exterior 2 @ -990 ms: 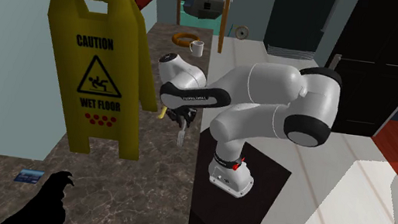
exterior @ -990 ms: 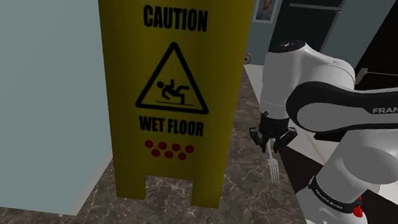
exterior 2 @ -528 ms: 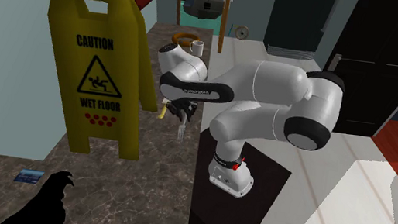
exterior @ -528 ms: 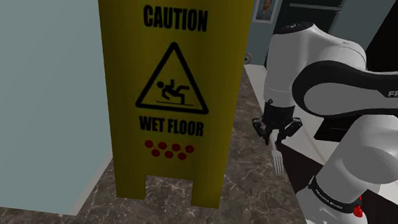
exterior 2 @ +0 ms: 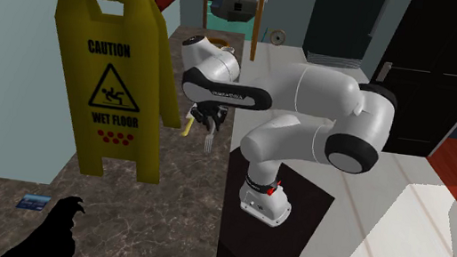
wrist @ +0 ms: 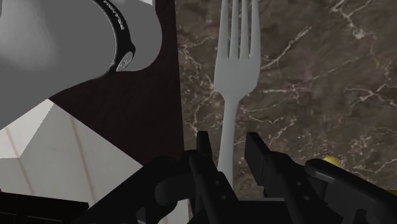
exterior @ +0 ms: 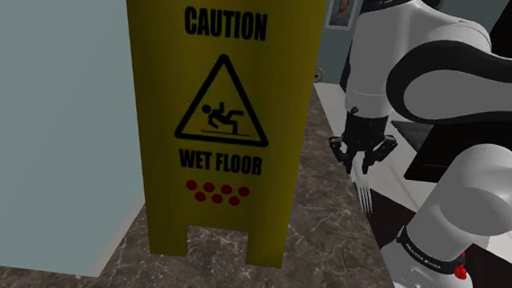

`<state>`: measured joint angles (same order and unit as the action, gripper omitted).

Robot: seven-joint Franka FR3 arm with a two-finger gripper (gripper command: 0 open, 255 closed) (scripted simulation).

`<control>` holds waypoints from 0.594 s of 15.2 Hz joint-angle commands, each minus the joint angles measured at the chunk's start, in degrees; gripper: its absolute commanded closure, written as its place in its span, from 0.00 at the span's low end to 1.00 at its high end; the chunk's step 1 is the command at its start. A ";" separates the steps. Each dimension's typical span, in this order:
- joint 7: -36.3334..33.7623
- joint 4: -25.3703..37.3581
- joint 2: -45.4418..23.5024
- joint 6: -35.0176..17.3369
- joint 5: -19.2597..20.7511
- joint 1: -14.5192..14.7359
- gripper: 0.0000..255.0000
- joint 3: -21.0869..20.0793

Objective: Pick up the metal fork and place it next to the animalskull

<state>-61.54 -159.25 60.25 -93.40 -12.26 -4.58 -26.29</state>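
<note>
Fork [wrist: 234, 95] hangs tines-down just over the marble table [wrist: 305, 95] edge, my fingers [wrist: 259, 153] clamped on its handle end only, so a fast swing past the yellow wet-floor sign [exterior: 219, 119] toward the black animal skull [exterior 2: 53, 227] could twist it loose.

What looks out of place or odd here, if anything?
The tall yellow wet-floor caution sign stands on the dark marbled work surface rather than a floor. Otherwise nothing: the pale grey fork hangs tines-down in the black tool.
</note>
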 commanded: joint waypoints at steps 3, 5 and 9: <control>0.30 2.89 0.07 2.89 1.04 -0.50 1.00 1.05; 0.47 4.40 -0.01 4.30 1.56 -0.77 1.00 1.57; 0.80 7.53 -0.35 7.03 2.55 -1.30 1.00 2.54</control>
<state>-60.80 -152.47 59.90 -87.11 -9.92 -5.79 -23.98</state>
